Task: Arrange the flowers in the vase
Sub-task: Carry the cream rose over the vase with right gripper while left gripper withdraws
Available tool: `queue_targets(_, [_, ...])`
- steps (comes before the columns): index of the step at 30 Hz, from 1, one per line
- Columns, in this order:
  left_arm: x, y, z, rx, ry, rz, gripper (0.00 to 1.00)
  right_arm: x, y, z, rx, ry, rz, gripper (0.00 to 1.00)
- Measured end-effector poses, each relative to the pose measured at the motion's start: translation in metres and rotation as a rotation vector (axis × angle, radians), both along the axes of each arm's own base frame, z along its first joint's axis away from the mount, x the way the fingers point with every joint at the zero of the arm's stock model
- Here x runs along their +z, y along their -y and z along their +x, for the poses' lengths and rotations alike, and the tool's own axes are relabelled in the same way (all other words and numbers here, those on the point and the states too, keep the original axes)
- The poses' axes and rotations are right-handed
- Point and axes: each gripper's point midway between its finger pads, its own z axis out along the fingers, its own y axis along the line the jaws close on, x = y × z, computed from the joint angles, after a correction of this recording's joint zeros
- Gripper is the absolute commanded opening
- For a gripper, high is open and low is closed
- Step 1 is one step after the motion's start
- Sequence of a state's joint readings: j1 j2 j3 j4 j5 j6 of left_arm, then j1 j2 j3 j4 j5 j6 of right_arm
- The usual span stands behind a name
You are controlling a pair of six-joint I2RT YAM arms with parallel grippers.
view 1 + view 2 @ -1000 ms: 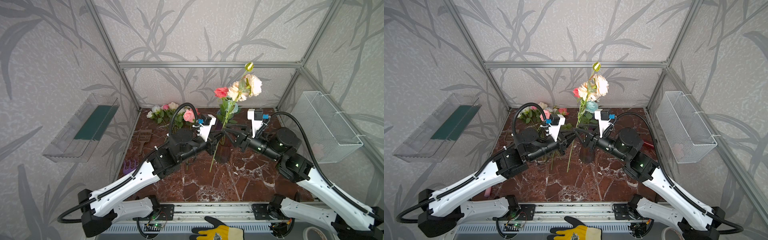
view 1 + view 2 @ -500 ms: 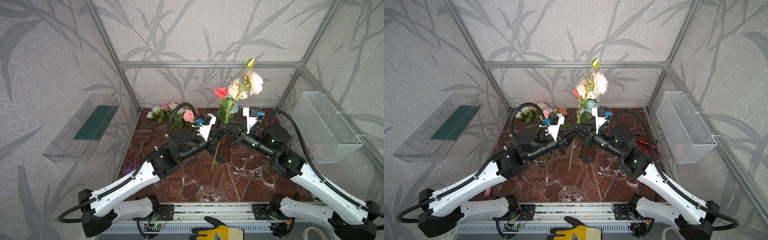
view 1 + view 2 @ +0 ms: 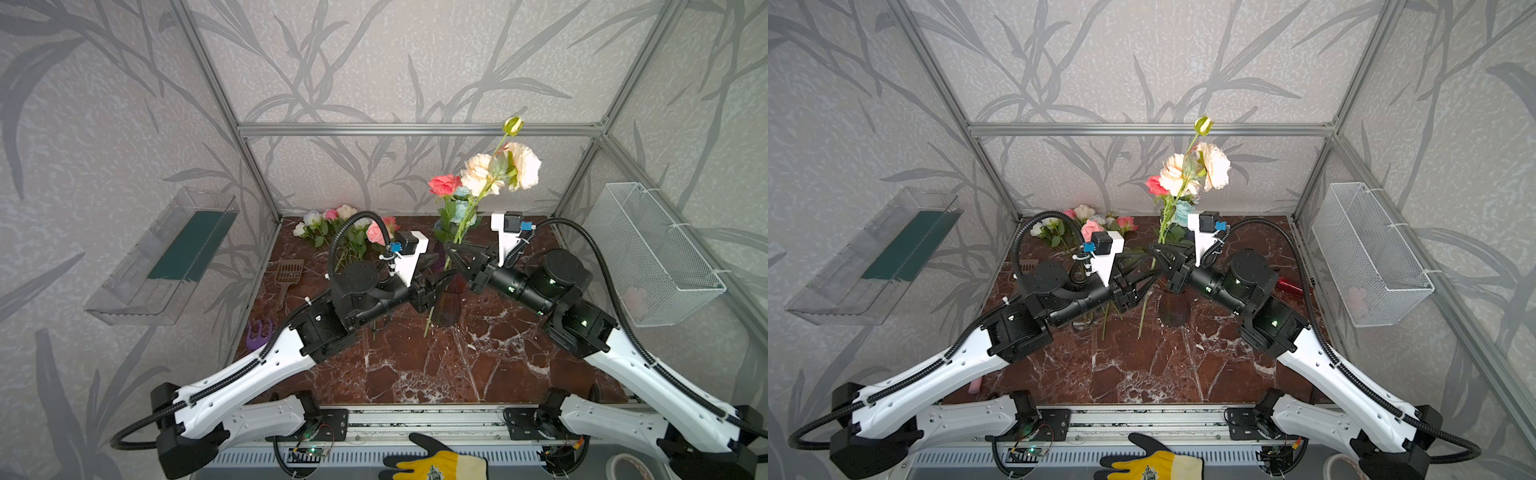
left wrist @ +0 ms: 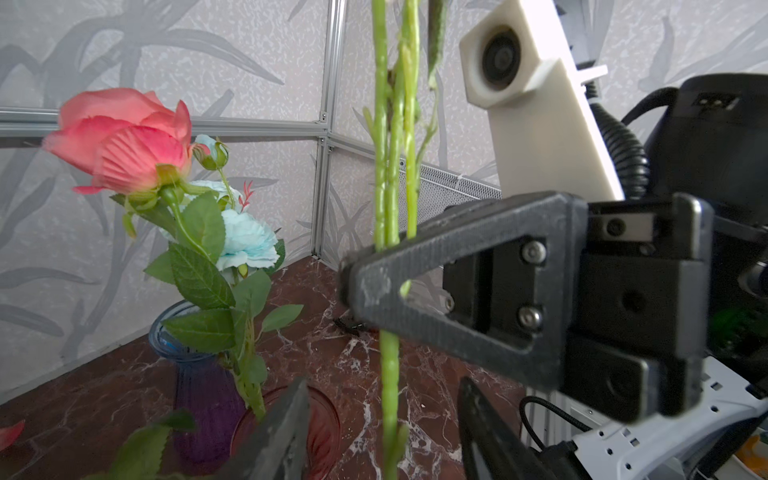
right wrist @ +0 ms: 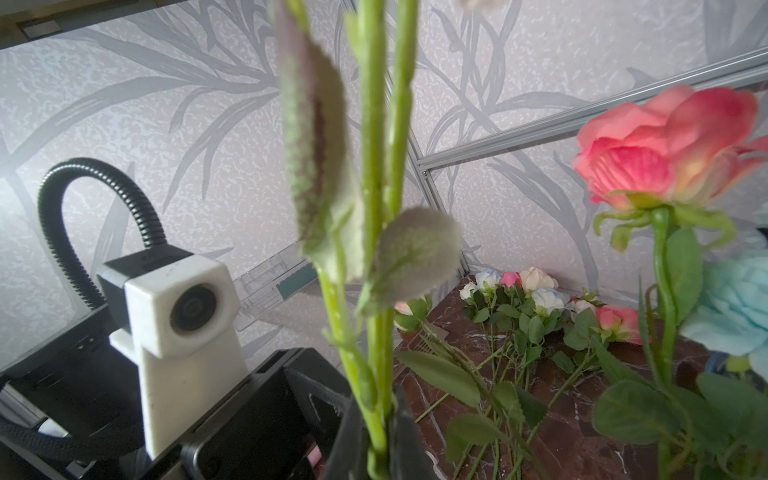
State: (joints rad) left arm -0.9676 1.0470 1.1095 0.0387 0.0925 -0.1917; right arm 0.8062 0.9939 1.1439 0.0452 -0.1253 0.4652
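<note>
A long flower with cream heads [image 3: 523,166] and a green bud stands upright above the table. My right gripper [image 3: 452,254] [image 5: 380,434] is shut on its green stem [image 5: 374,316]. My left gripper [image 3: 437,286] [image 4: 382,415] is open, and the stem [image 4: 390,374] passes between its fingers without touching them. The stem's lower end hangs just left of the dark red vase [image 3: 451,305] [image 3: 1173,309]. A coral rose [image 4: 124,145] and a pale blue flower [image 4: 245,241] stand behind it by a purple vase [image 4: 199,386]. More flowers [image 3: 345,232] [image 5: 532,307] lie at the back left.
A clear tray [image 3: 166,257] hangs on the left wall and a wire basket [image 3: 656,253] on the right wall. A brown scoop [image 3: 286,274] and a purple rake [image 3: 258,332] lie along the left edge. A yellow glove [image 3: 432,467] rests on the front rail.
The left gripper has opened and let go of the stem. The right gripper has shut on the same stem, higher up.
</note>
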Motion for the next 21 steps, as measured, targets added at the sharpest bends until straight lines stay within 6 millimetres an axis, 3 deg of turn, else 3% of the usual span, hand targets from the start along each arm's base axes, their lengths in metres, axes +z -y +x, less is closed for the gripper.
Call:
queue_targets(3, [-0.008, -0.027, -0.010, 0.041, 0.011, -0.021, 0.61, 0.006, 0.018, 0.008, -0.116, 0.066, -0.064, 0.02])
queue_targets(7, [-0.007, -0.070, -0.024, 0.114, 0.036, -0.085, 0.61, 0.030, 0.057, 0.014, -0.290, 0.173, -0.108, 0.02])
queue_targets(13, [-0.003, -0.106, -0.028, 0.216, 0.049, -0.142, 0.61, 0.054, 0.097, 0.032, -0.494, 0.260, -0.108, 0.02])
queue_targets(18, [-0.031, -0.109, -0.020, 0.261, 0.005, -0.102, 0.61, 0.053, 0.098, 0.058, -0.566, 0.273, -0.112, 0.02])
queue_targets(21, [-0.044, -0.108, -0.017, 0.277, -0.017, -0.080, 0.61, 0.030, 0.085, 0.077, -0.567, 0.244, -0.154, 0.02])
